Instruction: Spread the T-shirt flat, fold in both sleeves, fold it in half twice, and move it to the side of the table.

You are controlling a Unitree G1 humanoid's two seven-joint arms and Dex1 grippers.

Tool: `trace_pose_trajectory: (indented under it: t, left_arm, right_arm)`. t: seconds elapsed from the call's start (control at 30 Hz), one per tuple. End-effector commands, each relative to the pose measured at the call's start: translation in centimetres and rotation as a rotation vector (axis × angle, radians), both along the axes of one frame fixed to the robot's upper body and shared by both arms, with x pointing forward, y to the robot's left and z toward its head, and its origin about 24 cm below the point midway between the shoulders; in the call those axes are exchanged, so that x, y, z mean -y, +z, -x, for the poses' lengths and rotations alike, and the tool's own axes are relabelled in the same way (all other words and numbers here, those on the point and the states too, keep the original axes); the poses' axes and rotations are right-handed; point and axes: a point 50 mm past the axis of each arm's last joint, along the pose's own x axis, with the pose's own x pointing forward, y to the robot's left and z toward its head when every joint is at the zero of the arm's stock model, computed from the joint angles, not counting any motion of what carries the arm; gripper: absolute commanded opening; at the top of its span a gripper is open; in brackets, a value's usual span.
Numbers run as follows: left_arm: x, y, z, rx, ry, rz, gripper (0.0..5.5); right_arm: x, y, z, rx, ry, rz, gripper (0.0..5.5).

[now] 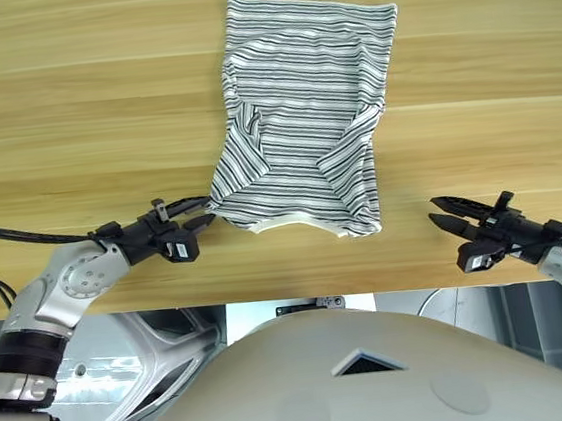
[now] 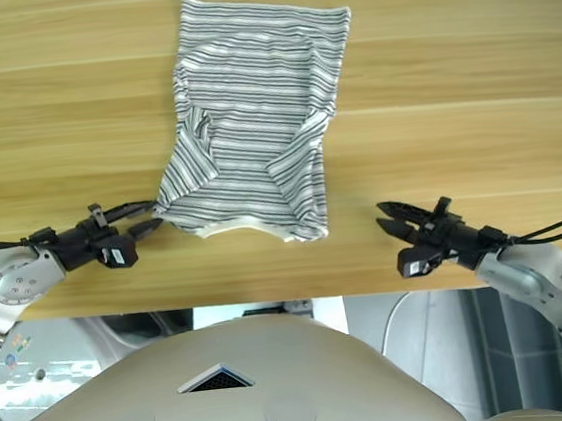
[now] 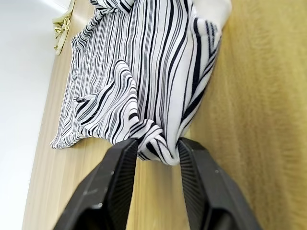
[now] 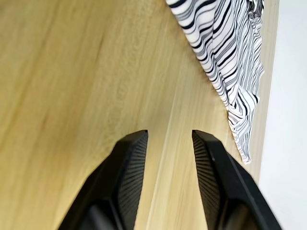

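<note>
The right end effector (image 1: pixel 444 212) hovers low over the near edge of the worktop (image 1: pixel 71 122). It stands well apart from the cloth, on the right side. Its two fingers (image 4: pixel 134 158) are spread, and there is only bare wood between them.

The left end effector (image 1: pixel 197 211) is at the near left corner of the striped T-shirt (image 1: pixel 305 107). Its fingers (image 3: pixel 125 165) are also spread, about as wide as those of the right one. The rolled corner of the cloth sits in the gap and touches both inner sides. It is hard to judge whether the fingers press the cloth.

The T-shirt lies on the middle of the worktop. It is narrow and partly folded, and it is not flat. A fold runs across its right half and there are wrinkles on its left half. The pale band of the near edge curls a little. The sleeves are hard to make out among the folds.

In the left wrist view a small pale yellow thing (image 3: pixel 61 29) lies at the far edge of the worktop, too cut off to identify.
</note>
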Motion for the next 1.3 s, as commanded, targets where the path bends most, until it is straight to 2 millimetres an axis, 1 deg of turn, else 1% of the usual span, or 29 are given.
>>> trace_pose_trajectory:
  t: [0.03,0.13,0.17,0.2,0.23,0.27,0.37,0.43,0.5,0.57,0.63,0.7,0.87,0.93,1.07,1.23,1.3]
  left_arm:
    - [-0.1,0.3,1.1,-0.043,0.001,0.012,1.59]
    - [1.7,1.5,1.6,-0.036,-0.038,0.135,1.59]
    - [2.1,2.1,1.6,-0.020,-0.043,0.175,1.59]
    - [2.0,2.8,1.3,0.006,-0.033,0.187,1.59]
    - [1.6,3.3,1.0,0.029,-0.017,0.176,1.59]
    - [0.7,3.5,0.5,0.043,0.014,0.135,1.59]
    - [-2.6,2.7,-1.0,0.040,0.105,-0.039,1.59]
    - [-4.1,2.0,-1.6,0.022,0.141,-0.122,1.59]
    - [-4.7,1.3,-1.7,0.000,0.141,-0.158,1.59]
    - [-4.7,1.0,-1.7,-0.016,0.124,-0.168,1.59]
    - [-4.4,0.4,-1.6,-0.047,0.085,-0.174,1.59]
    - [-3.4,-0.2,-2.0,-0.076,0.021,-0.169,1.59]
    - [0.2,-1.3,-2.6,-0.140,-0.194,-0.130,1.59]
    - [1.0,-1.6,-2.7,-0.161,-0.248,-0.127,1.59]
    - [2.0,-2.3,-3.1,-0.201,-0.317,-0.144,1.59]
    - [1.6,-2.6,-3.2,-0.216,-0.323,-0.149,1.59]
    - [1.4,-2.5,-3.1,-0.214,-0.321,-0.141,1.59]
  right_arm:
    - [-2.8,-0.7,-0.2,-0.036,0.099,-0.073,1.90]
    - [-4.4,-0.4,-1.0,-0.024,0.132,-0.134,2.42]
    - [-4.5,-0.5,-1.1,-0.027,0.131,-0.141,2.59]
    - [-4.6,-0.6,-1.1,-0.033,0.126,-0.147,2.80]
    - [-4.7,-0.7,-1.0,-0.043,0.119,-0.150,2.85]
    - [-4.7,-0.9,-0.9,-0.054,0.116,-0.152,2.85]
    - [-5.1,-1.2,-0.7,-0.079,0.119,-0.153,2.85]
    - [-5.4,-1.3,-0.8,-0.083,0.130,-0.155,2.85]
    - [-5.6,-1.2,-0.7,-0.086,0.138,-0.158,2.85]
    - [-5.7,-1.2,-0.6,-0.090,0.141,-0.167,2.85]
    - [-6.0,-1.4,-0.6,-0.090,0.142,-0.178,2.85]
    - [-6.2,-1.7,-0.7,-0.085,0.135,-0.182,2.85]
    - [-6.7,-2.1,-1.2,-0.071,0.134,-0.191,2.85]
    - [-6.8,-2.1,-1.3,-0.066,0.136,-0.194,2.85]
    - [-7.0,-2.2,-1.6,-0.058,0.137,-0.205,2.85]
    - [-6.9,-2.3,-2.1,-0.049,0.127,-0.210,2.85]
    - [-6.5,-2.4,-2.5,-0.043,0.112,-0.201,2.85]
